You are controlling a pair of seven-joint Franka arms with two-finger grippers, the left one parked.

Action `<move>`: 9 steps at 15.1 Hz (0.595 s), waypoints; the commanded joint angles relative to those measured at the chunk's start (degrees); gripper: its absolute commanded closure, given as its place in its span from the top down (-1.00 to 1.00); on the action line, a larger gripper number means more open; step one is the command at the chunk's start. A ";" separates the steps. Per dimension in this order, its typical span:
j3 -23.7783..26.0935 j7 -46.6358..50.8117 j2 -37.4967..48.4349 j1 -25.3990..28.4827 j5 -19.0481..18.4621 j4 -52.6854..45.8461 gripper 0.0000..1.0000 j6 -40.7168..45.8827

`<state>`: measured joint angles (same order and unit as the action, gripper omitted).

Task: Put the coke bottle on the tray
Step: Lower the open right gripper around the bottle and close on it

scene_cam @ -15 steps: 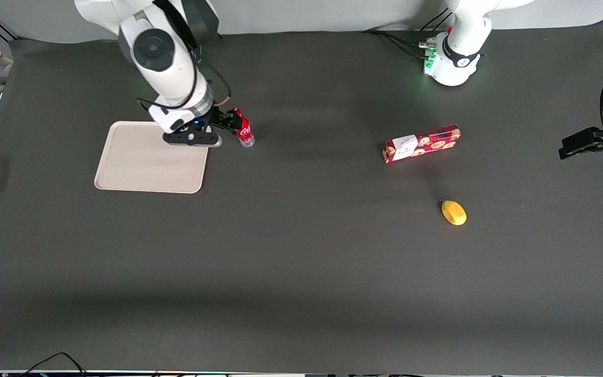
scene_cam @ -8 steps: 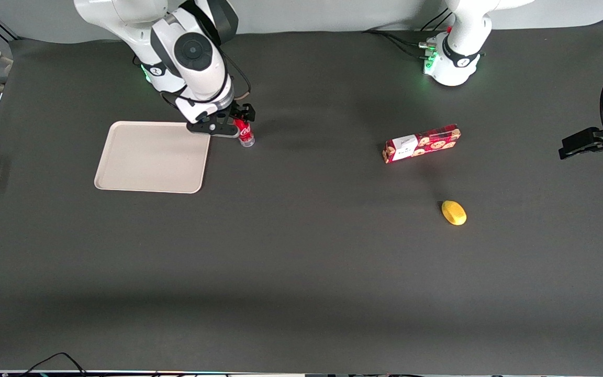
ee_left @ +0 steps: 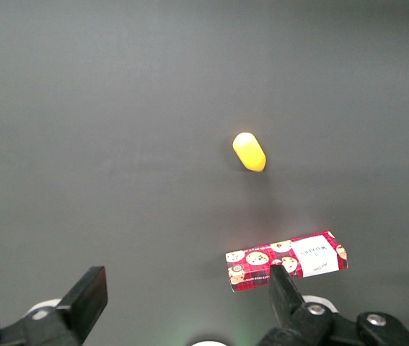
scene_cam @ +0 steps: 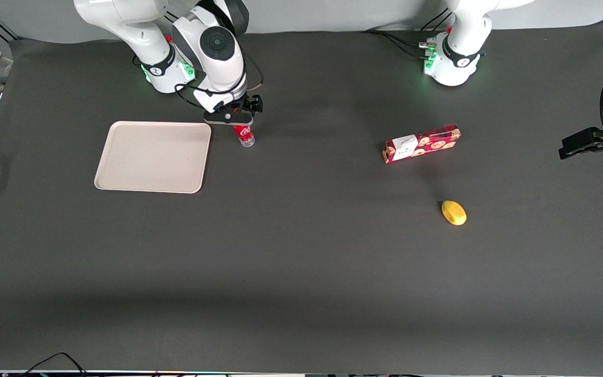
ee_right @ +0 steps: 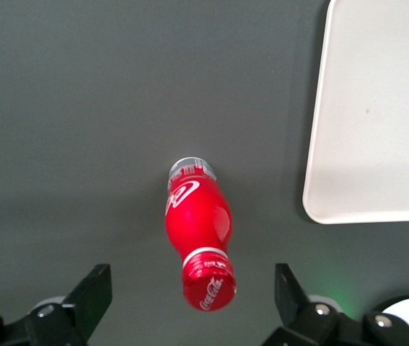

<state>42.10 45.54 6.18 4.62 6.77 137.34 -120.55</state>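
The coke bottle [scene_cam: 244,135] is a small red bottle with white script. It stands upright on the dark table, just off the tray's corner that is farther from the front camera. The beige tray [scene_cam: 152,157] lies flat and holds nothing. My right gripper [scene_cam: 234,112] hangs directly above the bottle with its fingers open and nothing between them. In the right wrist view the bottle [ee_right: 198,229] shows from above, its red cap between the two spread fingers of the gripper [ee_right: 190,292]. The tray's rim [ee_right: 312,180] shows beside it.
A red cookie box [scene_cam: 421,143] lies toward the parked arm's end of the table. A yellow oval object [scene_cam: 454,212] lies nearer the front camera than the box. Both show in the left wrist view, the box [ee_left: 287,262] and the yellow object [ee_left: 249,151].
My right gripper has moved from over the tray's corner to above the bottle and has turned. The bottle and tray have not moved.
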 commanded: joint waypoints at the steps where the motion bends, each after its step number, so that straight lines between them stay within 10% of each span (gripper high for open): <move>1: 0.26 0.34 1.99 1.09 0.35 3.02 1.00 -2.76; 4: 0.26 -0.45 1.91 1.09 0.00 3.20 0.81 -2.76; 9: 0.17 -1.15 1.55 1.09 -0.70 3.20 -0.20 -2.76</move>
<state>42.44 45.40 6.23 5.32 6.60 139.52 -122.59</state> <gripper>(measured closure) 0.313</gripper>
